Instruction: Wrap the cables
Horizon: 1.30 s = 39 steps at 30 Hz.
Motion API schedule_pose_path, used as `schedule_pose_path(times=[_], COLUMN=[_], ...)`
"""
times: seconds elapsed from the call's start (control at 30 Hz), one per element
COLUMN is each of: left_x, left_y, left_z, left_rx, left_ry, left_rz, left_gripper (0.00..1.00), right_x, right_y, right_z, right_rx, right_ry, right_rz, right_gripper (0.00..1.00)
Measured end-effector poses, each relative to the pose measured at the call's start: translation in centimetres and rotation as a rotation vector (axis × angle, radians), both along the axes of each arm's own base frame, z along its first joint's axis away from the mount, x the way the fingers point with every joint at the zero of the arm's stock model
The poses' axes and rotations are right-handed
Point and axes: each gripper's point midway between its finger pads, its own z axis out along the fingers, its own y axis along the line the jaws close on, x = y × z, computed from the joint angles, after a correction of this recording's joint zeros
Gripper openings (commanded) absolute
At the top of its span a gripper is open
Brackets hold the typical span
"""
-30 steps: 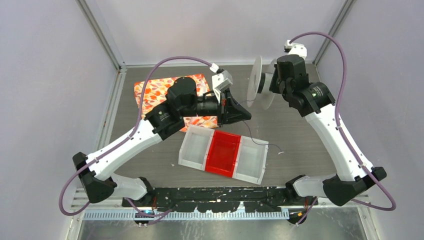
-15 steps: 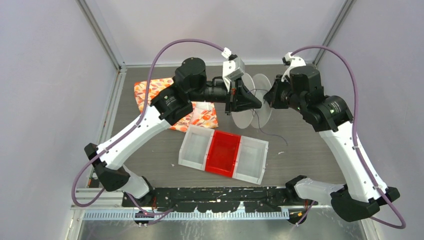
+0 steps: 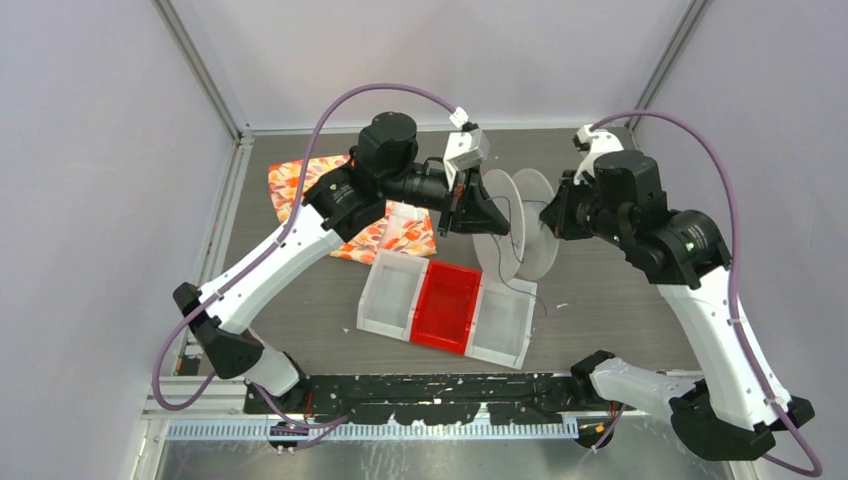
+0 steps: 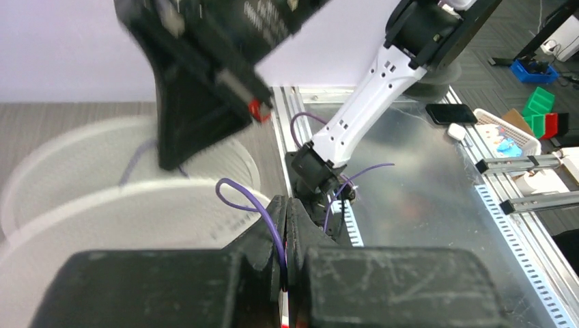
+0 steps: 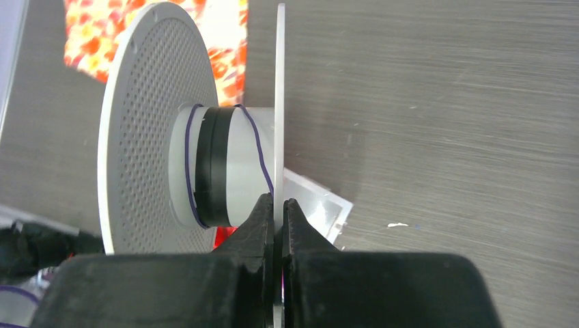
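Note:
A white two-flange spool (image 3: 530,245) hangs above the table's middle, just behind the tray. My right gripper (image 5: 278,203) is shut on the edge of its plain flange (image 5: 280,82). The perforated flange (image 5: 143,130) is on the far side of the hub (image 5: 225,164). The thin purple cable (image 5: 258,147) runs around that hub in a couple of loose turns. My left gripper (image 4: 287,205) is just left of the spool, shut on the cable (image 4: 264,212). A small loop of it stands up out of the fingertips. In the top view the left gripper (image 3: 492,212) is against the spool's left flange.
A three-compartment tray (image 3: 395,295), white at the ends and red in the middle, lies in front of the spool. An orange patterned cloth (image 3: 320,185) lies at the back left under the left arm. Purple arm hoses arc over both arms.
The right arm carried the spool from the back of the table forward, to just behind the tray. The left gripper turned a little nearly in place, keeping hold of the cable beside the spool.

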Motion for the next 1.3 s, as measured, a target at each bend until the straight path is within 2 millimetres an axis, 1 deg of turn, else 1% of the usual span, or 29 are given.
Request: schedule_pose_path(times=[0.13, 0.2, 0.27, 0.4, 0.47, 0.53, 0.6, 0.67, 0.77, 0.83, 0.87, 1.0, 1.13, 1.2, 1.3], left_x=[-0.4, -0.5, -0.4, 0.0, 0.0, 0.1, 0.1, 0.3, 0.8, 1.2, 1.3, 1.6, 1.6, 1.7, 2.4], left_y=[0.9, 1.1, 1.1, 1.1, 1.1, 1.2, 1.3, 1.2, 1.1, 1.0, 0.9, 0.9, 1.3, 1.6, 2.1], left_z=[-2.8, -4.1, -4.9, -6.1, -6.4, -6.9, -7.6, -8.2, -9.2, -9.6, -9.7, -9.8, -9.4, -9.3, -9.5], left_rx=[0.051, 0.076, 0.092, 0.116, 0.122, 0.130, 0.138, 0.142, 0.152, 0.154, 0.152, 0.137, 0.111, 0.101, 0.075], left_ry=[0.038, 0.058, 0.069, 0.084, 0.087, 0.092, 0.097, 0.097, 0.109, 0.114, 0.111, 0.099, 0.065, 0.046, -0.004], left_rz=[0.006, 0.011, 0.021, 0.043, 0.048, 0.056, 0.063, 0.075, 0.106, 0.123, 0.128, 0.145, 0.162, 0.185, 0.237], left_gripper=[0.00, 0.00, 0.00, 0.01, 0.01, 0.02, 0.07, 0.17, 0.33, 0.48, 0.54, 0.72, 0.77, 0.77, 0.77], right_x=[0.4, 0.6, 0.9, 1.6, 1.8, 1.9, 1.9, 1.8, 1.5, 1.5, 1.5, 1.6, 1.8, 2.0, 2.5], right_y=[-3.1, -4.0, -4.9, -5.9, -6.1, -6.3, -6.2, -6.2, -6.0, -5.8, -5.7, -5.2, -4.7, -4.3, -3.8], right_z=[1.4, 2.2, 3.2, 5.3, 6.3, 7.7, 9.5, 11.7, 14.5, 15.9, 16.5, 18.4, 19.5, 19.7, 20.0], right_rx=[-0.023, -0.017, -0.002, 0.045, 0.065, 0.091, 0.125, 0.172, 0.237, 0.268, 0.280, 0.320, 0.342, 0.344, 0.346], right_ry=[-0.082, -0.120, -0.168, -0.256, -0.291, -0.331, -0.372, -0.427, -0.496, -0.527, -0.539, -0.577, -0.594, -0.592, -0.590], right_rz=[-0.170, -0.232, -0.295, -0.376, -0.397, -0.407, -0.408, -0.405, -0.394, -0.385, -0.380, -0.358, -0.337, -0.327, -0.312], right_gripper=[0.00, 0.01, 0.01, 0.01, 0.01, 0.01, 0.01, 0.01, 0.01, 0.00, 0.01, 0.01, 0.01, 0.01, 0.01])
